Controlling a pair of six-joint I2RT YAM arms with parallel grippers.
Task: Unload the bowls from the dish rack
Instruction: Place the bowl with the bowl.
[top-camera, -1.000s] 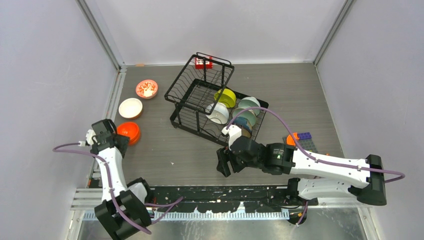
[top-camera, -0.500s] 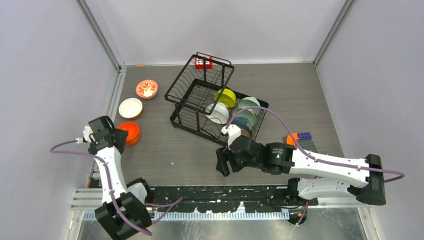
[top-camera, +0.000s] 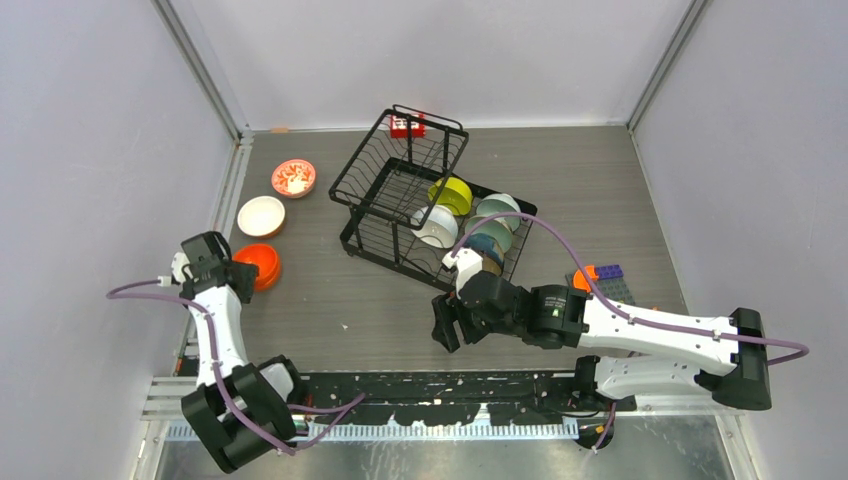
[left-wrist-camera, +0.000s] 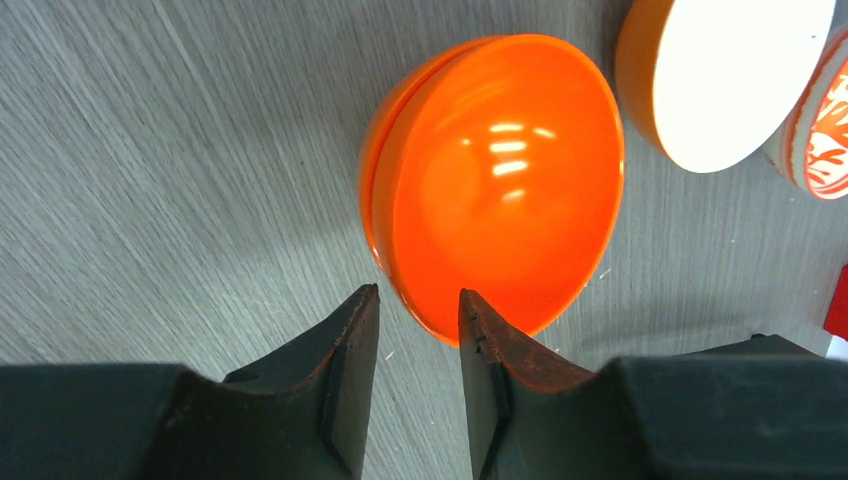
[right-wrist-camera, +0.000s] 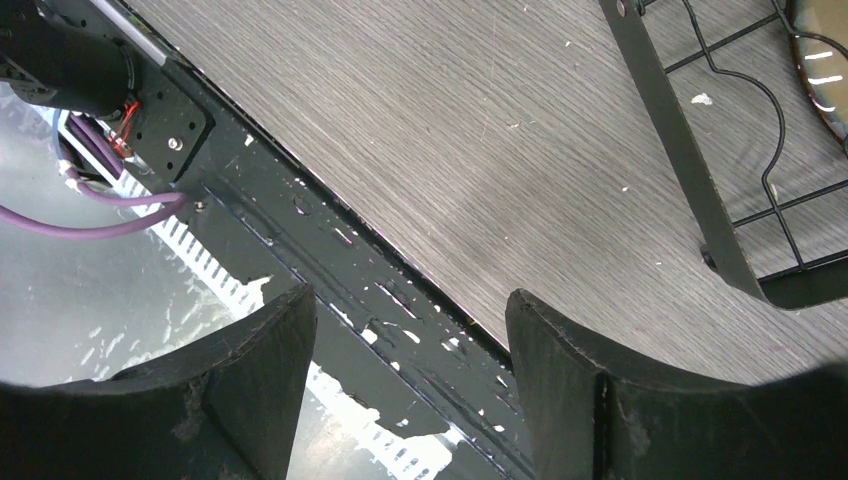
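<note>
The black wire dish rack (top-camera: 400, 175) stands mid-table; its corner shows in the right wrist view (right-wrist-camera: 700, 170). Its lower tier holds a lime-yellow bowl (top-camera: 452, 194), a white bowl (top-camera: 435, 226), a pale mint bowl (top-camera: 498, 210) and darker bowls (top-camera: 487, 252). On the table at the left lie a red-patterned bowl (top-camera: 293, 178), a white bowl (top-camera: 261, 215) and an orange bowl (top-camera: 260, 265). My left gripper (left-wrist-camera: 418, 295) is slightly open and empty, its tips at the rim of the orange bowl (left-wrist-camera: 500, 180). My right gripper (right-wrist-camera: 410, 300) is open and empty near the table's front edge.
Purple and orange toy blocks (top-camera: 603, 280) lie right of the rack. A red tag (top-camera: 407, 125) sits at the rack's far end. The side walls stand close to the left bowls. The black front rail (right-wrist-camera: 330, 240) runs under my right gripper.
My left arm has shifted slightly back and left of the orange bowl, which stays in place. The right arm has barely moved.
</note>
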